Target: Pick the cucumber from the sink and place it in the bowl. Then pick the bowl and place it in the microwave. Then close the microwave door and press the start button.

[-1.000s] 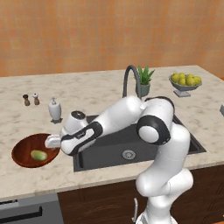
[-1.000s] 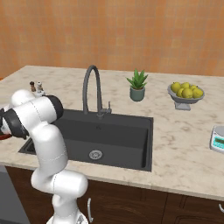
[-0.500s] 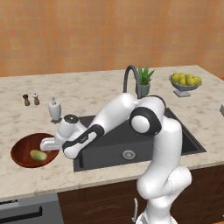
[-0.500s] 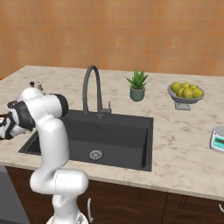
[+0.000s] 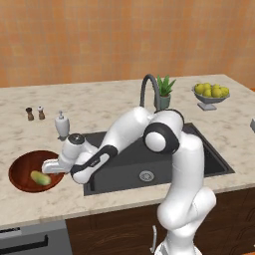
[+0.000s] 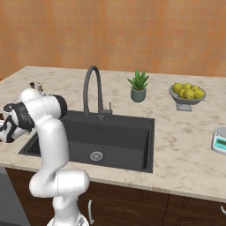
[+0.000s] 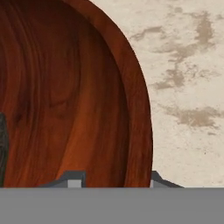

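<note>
Risk I see: my tool [image 5: 50,166] straddles the rim of the shallow reddish-brown wooden bowl [image 5: 20,169], half shut; grip unclear. The stubby pale-green cucumber [image 5: 40,178] inside could roll out if the bowl tips off the marbled counter [image 5: 99,104].

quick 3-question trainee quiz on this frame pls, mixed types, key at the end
1. True or false: the cucumber lies inside the bowl.
2. Where do the gripper's fingertips stand relative to the bowl's rim?
A. Both inside the bowl
B. One on each side of the rim
C. Both out on the counter
3. Fill in: the dish of yellow-green fruit stands on the counter to the ____ of the sink, seen from the robot.

Key
1. True
2. B, as the hand view shows
3. right
</note>
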